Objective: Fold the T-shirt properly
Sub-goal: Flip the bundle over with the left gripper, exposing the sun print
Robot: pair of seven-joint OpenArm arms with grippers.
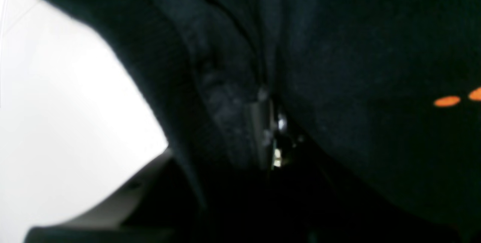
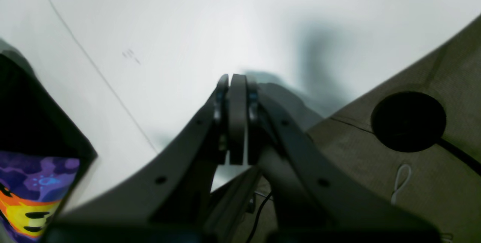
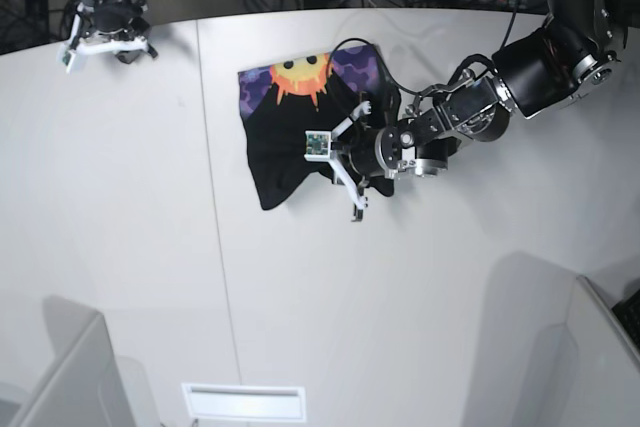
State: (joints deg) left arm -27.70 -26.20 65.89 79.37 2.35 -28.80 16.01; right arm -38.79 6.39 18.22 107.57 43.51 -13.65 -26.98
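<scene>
With the T-shirt point(image 3: 300, 127) bunched at upper centre of the base view and a fold of it pinched in the narrow jaws of the left gripper point(image 3: 345, 162), the layers could be dragged askew, while the right gripper point(image 2: 237, 85), jaws shut on nothing, is parked at upper left.

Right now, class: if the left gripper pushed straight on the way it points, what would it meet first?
The T-shirt: the left gripper is already closed on its black cloth, though depth is unclear.
</scene>
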